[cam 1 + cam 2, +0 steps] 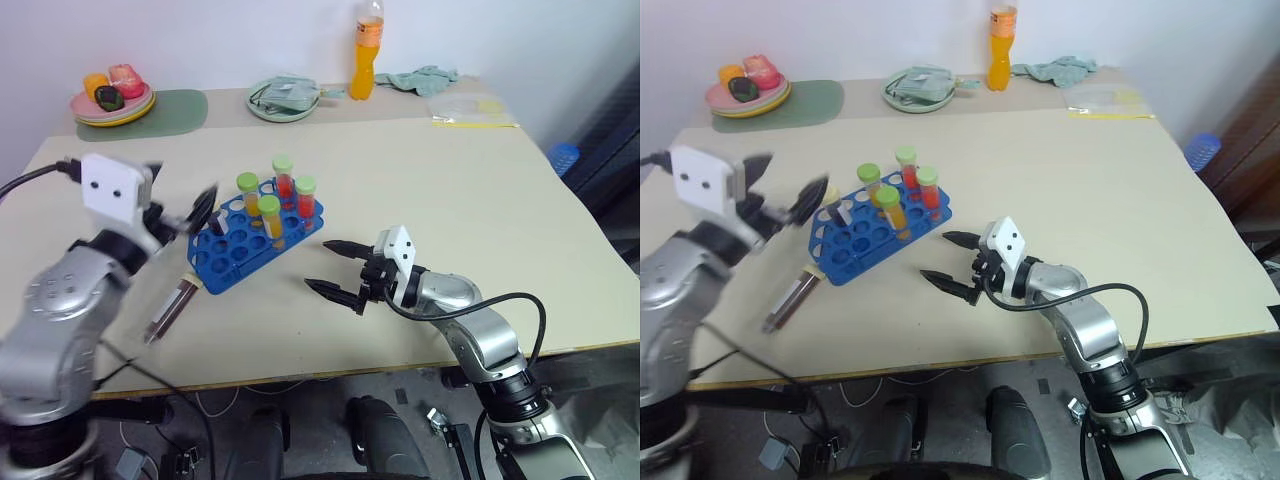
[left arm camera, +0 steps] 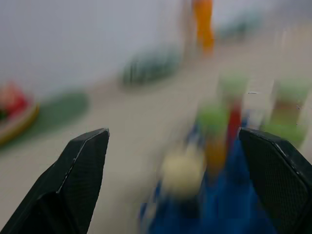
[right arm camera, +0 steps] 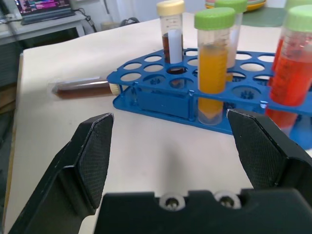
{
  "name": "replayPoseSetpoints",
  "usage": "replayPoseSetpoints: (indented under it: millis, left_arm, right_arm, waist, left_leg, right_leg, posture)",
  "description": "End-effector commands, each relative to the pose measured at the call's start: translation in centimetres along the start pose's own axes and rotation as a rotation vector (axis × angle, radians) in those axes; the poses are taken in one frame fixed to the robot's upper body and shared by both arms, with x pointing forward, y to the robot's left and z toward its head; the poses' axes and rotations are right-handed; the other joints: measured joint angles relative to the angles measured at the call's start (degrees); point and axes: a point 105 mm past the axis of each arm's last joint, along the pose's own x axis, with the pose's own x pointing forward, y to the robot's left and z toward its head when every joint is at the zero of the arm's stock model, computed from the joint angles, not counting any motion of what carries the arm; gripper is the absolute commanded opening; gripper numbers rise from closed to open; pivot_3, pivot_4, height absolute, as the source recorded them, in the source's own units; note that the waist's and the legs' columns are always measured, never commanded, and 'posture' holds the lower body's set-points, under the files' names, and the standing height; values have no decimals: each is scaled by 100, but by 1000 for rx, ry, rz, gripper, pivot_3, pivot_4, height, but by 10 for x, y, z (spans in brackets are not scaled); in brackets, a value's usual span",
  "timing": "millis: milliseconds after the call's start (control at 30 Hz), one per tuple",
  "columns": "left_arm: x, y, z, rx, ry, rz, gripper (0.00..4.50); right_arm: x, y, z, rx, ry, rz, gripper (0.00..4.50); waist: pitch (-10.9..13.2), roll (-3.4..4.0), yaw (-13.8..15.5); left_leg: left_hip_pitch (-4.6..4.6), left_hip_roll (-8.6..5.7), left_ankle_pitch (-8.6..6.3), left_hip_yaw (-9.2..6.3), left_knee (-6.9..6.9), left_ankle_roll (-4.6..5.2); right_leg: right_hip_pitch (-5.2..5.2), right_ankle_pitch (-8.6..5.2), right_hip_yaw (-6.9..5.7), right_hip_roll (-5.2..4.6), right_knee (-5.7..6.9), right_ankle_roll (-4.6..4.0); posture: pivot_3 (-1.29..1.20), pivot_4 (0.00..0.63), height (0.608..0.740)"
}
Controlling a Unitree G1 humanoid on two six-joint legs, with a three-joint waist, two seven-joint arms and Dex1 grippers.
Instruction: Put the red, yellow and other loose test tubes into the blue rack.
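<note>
The blue rack (image 1: pixel 240 250) stands left of centre on the table. In it are several green-capped tubes, two with yellow liquid (image 1: pixel 270 218) and two with red (image 1: pixel 284 178), plus a cream-capped dark tube (image 3: pixel 170 34). A loose tube of dark brown liquid (image 1: pixel 170 310) lies flat on the table, its cream cap against the rack's near left corner. My left gripper (image 1: pixel 788 182) hovers open and empty above the table, left of the rack. My right gripper (image 1: pixel 322 266) is open and empty just right of the rack, pointing at it.
A plate of fruit (image 1: pixel 112 100) on a green mat (image 1: pixel 165 112) sits at the back left. Further right along the back are a bowl with a cloth (image 1: pixel 283 100), an orange bottle (image 1: pixel 367 50), a rag (image 1: pixel 420 78) and a plastic bag (image 1: pixel 470 108).
</note>
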Motion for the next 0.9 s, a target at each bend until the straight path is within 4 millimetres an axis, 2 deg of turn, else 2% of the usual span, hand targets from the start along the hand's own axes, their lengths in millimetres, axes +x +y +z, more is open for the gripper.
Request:
replayPoseSetpoints:
  millis: [33,100,167,267,367,533,633,767,833,900]
  left_arm:
    - [-25,16,-9,-44,233,-26,4342]
    - [-34,14,-22,-89,418,-114,4342]
    - [-38,11,-28,-82,520,-158,4342]
    - [-30,-1,-54,3,719,-226,4342]
    - [-21,-7,-64,47,791,-252,4342]
    - [-8,-13,-74,5,837,-270,4342]
    - [0,-13,-77,-31,835,-254,3609]
    - [3,-18,-81,-34,843,-263,1769]
    - [-2,-11,-82,-21,854,-235,895]
    - [-9,2,-81,-10,860,-183,734]
  right_arm:
    - [4,3,11,-38,-41,26,4125]
    - [6,4,12,-36,-44,39,4125]
    - [8,5,12,-35,-47,49,4125]
    - [14,5,13,-50,-49,76,4125]
    - [15,4,13,-58,-49,75,4125]
    - [11,3,10,-62,-45,46,4125]
    - [9,5,10,-56,-46,36,4125]
    - [9,8,9,-43,-51,26,4125]
    - [8,8,10,-45,-51,23,4125]
    - [8,7,10,-47,-49,21,4125]
  waist:
    - [1,-3,3]
    - [2,-2,5]
    - [5,3,-9]
    - [6,5,-8]
    - [6,5,-13]
    - [6,4,-3]
    - [6,3,-6]
    - [6,3,-9]
    - [6,3,-11]
    - [6,3,-21]
  left_leg:
    - [-1,0,0,-1,1,0]
    - [0,0,0,0,1,0]
    - [0,0,0,-1,0,0]
    - [5,-1,0,1,-5,-1]
    - [5,0,1,5,-12,-3]
    - [-4,0,2,5,-16,-5]
    - [-4,-1,2,6,-17,-4]
    - [-5,0,2,5,-17,-4]
    - [-4,0,2,5,-17,-4]
    - [-4,0,2,5,-18,-4]
  right_leg:
    - [0,0,-2,0,-1,0]
    - [2,0,-2,-1,-4,0]
    - [2,-1,-4,1,-4,1]
    - [2,-1,-1,-1,-5,0]
    - [-3,-1,2,-2,-6,-1]
    - [-13,-1,2,-2,-6,-1]
    - [-12,-1,2,-3,-7,-1]
    - [-13,-1,2,-2,-6,-1]
    - [-13,-1,3,-2,-6,-1]
    - [-13,-1,3,-3,-6,-1]
  posture:
    - [0,150,740]
    - [0,150,740]
    - [0,150,740]
    - [0,150,740]
    - [0,150,740]
    - [0,150,740]
    - [0,150,740]
    - [0,150,740]
    - [0,150,740]
    - [0,150,740]
